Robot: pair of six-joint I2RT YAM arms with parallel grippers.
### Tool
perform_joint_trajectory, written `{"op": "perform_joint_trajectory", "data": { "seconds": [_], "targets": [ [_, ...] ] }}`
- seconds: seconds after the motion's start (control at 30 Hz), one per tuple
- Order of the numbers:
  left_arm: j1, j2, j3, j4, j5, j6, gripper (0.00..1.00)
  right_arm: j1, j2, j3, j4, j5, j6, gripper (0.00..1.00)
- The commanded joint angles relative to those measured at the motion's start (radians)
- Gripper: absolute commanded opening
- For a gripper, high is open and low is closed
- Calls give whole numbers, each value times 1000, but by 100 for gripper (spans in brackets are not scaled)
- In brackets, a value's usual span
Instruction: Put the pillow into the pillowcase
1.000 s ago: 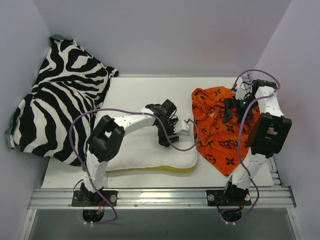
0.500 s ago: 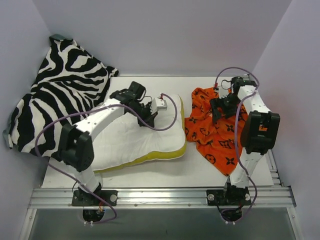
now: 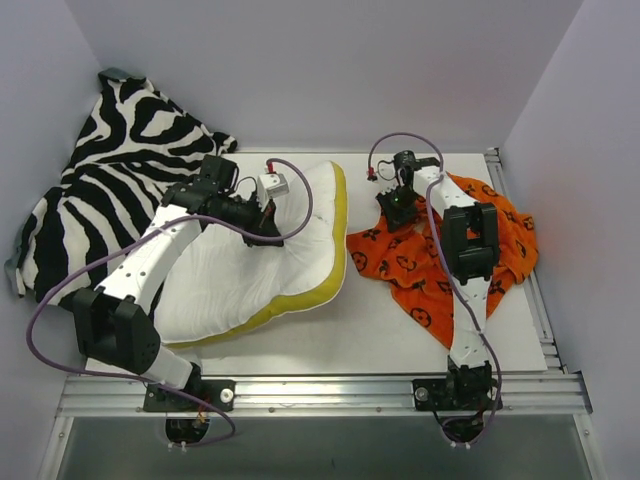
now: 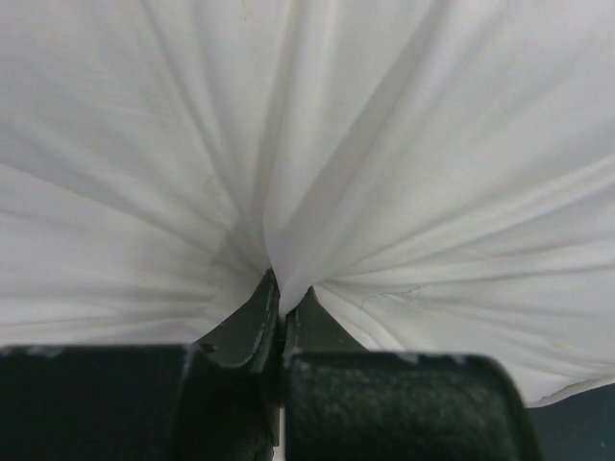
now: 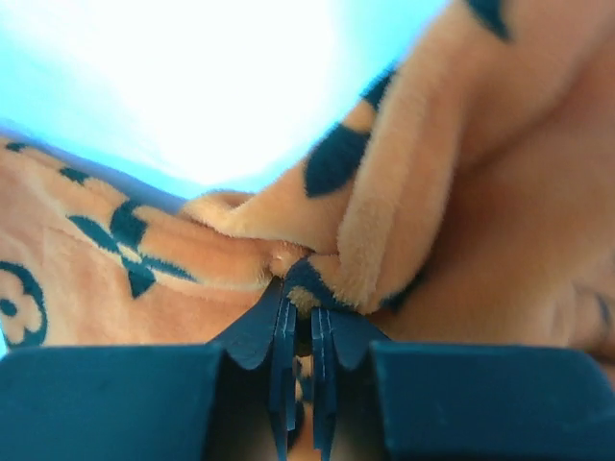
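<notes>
Cloth of the pillow (image 3: 250,285) sits pinched in the left gripper (image 4: 285,305); the right gripper (image 5: 302,307) clamps the pillowcase (image 3: 415,268), best lifted open.

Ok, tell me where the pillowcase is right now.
In the top view the orange pillowcase lies on the right half of the table, beside the white pillow, its far left edge pinched in the right gripper.
</notes>
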Motion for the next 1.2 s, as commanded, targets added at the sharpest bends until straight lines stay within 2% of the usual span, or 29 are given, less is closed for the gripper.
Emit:
{"op": "perform_joint_trajectory", "data": {
  "seconds": [0.0, 0.17, 0.23, 0.33, 0.37, 0.43, 0.47, 0.5, 0.53, 0.6, 0.67, 0.77, 0.9, 1.07, 1.17],
  "targets": [
    [63, -81, 17, -28, 39, -83, 0, 15, 41, 65, -59, -142, 47, 0],
    [90, -124, 3, -37, 25, -86, 0, 54, 152, 313, -111, -351, 138, 0],
    [90, -128, 2, -59, 13, -75, 0, 62, 181, 381, -100, -495, 236, 0],
    [90, -129, 8, -86, 0, -49, 0, 74, 198, 453, -107, -608, 284, 28],
    [87, -129, 6, -93, -4, -41, 0, 71, 157, 440, -110, -615, 290, 60],
    [84, -126, 0, -103, -12, -5, 0, 53, 88, 334, -114, -585, 272, 74],
    [73, -125, -4, -108, -24, 8, 0, 20, -1, 291, -113, -542, 255, 75],
    [65, -121, -7, -110, -29, 32, 0, -1, -46, 239, -114, -494, 236, 74],
    [48, -115, -18, -110, -32, 44, 0, -40, -89, 159, -108, -342, 188, 68],
    [22, -106, -32, -111, -46, 78, 0, -74, -185, 90, -96, -191, 151, 62],
    [-16, -94, -46, -108, -61, 94, 0, -129, -221, 25, -105, -53, 77, 59],
    [-16, -80, -49, -61, -44, 71, 0, -163, -204, -42, -178, 60, -45, 56],
    [13, -59, -15, -47, -11, 31, 0, -156, -181, -163, -292, -9, -89, 49],
    [47, -51, 11, -50, 2, 37, 0, -53, -150, -330, -317, -56, -49, 44],
    [53, -54, 22, -59, -12, 66, 0, 11, -144, -372, -358, -217, -29, 45]
  ]
}}
